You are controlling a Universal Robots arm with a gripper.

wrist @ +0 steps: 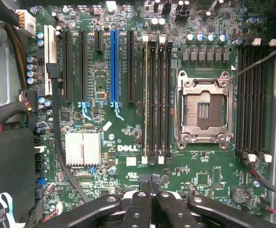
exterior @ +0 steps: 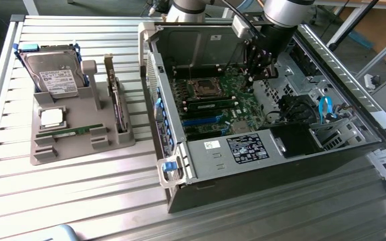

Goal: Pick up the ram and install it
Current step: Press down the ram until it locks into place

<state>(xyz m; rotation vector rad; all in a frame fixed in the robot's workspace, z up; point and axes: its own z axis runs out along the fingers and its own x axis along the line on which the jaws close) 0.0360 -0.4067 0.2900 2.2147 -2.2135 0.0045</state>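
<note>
A ram stick [exterior: 69, 132], long, thin and green, stands on its long edge at the front of the grey holder [exterior: 79, 145], at the exterior view's left. Another green stick [exterior: 210, 105] stands in a memory slot beside the empty processor socket [exterior: 203, 88] of the open computer case [exterior: 260, 160]. It appears edge-on as a pale strip [wrist: 145, 95] in the wrist view. My gripper [exterior: 260, 68] hangs inside the case above the motherboard [wrist: 104, 85], far from the holder. Its black fingers [wrist: 138, 204] are pressed together, so the gripper [wrist: 149, 183] is shut with nothing between them.
The holder also carries a hard drive [exterior: 54, 73], a square silver processor [exterior: 51, 117] and a dark expansion card [exterior: 116, 95] on edge. The case walls, a grey power supply [exterior: 297, 140] and blue cables [exterior: 325, 108] ring the motherboard. The slatted metal table [exterior: 79, 201] lies below.
</note>
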